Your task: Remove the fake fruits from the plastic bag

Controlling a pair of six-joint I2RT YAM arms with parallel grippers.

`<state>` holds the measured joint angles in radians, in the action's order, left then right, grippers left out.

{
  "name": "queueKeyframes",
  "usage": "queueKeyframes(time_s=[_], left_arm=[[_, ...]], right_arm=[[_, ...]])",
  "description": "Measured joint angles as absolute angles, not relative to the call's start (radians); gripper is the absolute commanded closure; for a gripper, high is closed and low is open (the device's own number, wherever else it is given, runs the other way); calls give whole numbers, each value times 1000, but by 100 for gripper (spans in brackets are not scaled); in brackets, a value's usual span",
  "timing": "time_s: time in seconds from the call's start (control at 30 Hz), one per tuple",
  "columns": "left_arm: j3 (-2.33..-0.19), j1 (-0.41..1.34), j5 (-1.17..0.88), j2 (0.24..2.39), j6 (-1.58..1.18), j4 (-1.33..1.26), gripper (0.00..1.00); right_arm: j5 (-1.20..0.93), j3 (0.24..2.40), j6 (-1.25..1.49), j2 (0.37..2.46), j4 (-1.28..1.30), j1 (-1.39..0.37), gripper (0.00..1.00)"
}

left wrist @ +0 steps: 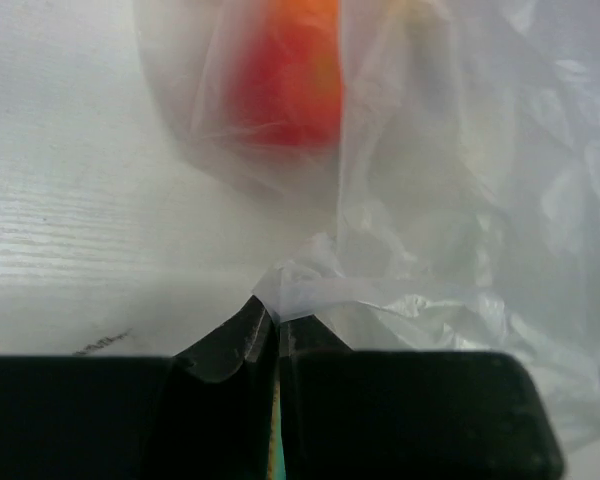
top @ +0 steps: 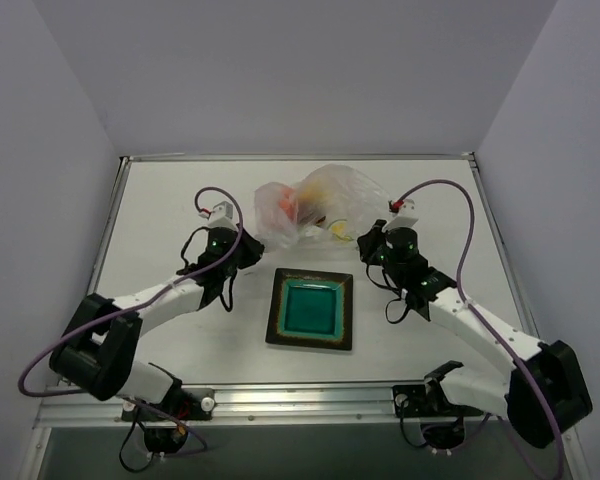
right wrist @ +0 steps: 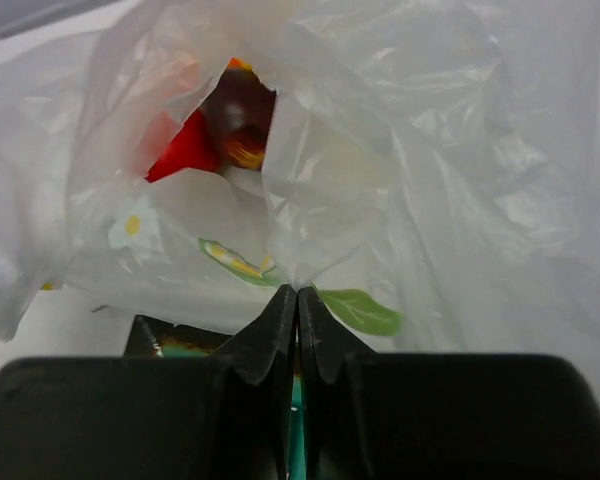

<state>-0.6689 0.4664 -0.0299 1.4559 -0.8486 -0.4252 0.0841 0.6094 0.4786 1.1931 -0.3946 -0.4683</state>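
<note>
The plastic bag (top: 320,205) lies at the back middle of the table, thin and wrinkly with green and yellow marks (right wrist: 360,308). Fake fruits show through it: a red one (left wrist: 285,80) with orange above it, and a bright red one (right wrist: 185,150) next to a dark one (right wrist: 235,115) at the bag's opening. My left gripper (left wrist: 276,312) is shut on a fold of the bag's left edge (left wrist: 300,290). My right gripper (right wrist: 297,292) is shut on the bag's right side (right wrist: 310,240). In the top view the left gripper (top: 248,243) and right gripper (top: 368,237) flank the bag.
The square teal plate (top: 310,309) with a dark rim sits in front of the bag, between the two arms; its edge shows under the right gripper (right wrist: 155,338). Grey walls enclose the table on three sides.
</note>
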Motion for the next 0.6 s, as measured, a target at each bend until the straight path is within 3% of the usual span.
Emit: queueKeyframes(time_s=[0.13,0.27,0.53,0.6], left_arm=[[-662,533,25,1295,-836,-383,98],[-666,555,60,1214,-818,-383,98],[-796,532,45,1504,-818,-402,98],[-813,514,22,1578,-828,-409,91]], right_arm=[[131,609,479,1028,-341,-503,100],[169,616,477,1022,-328,-478,100],[117,665,471,1385,-398,-319,100],[96,701,471,1488,-408,-304,100]])
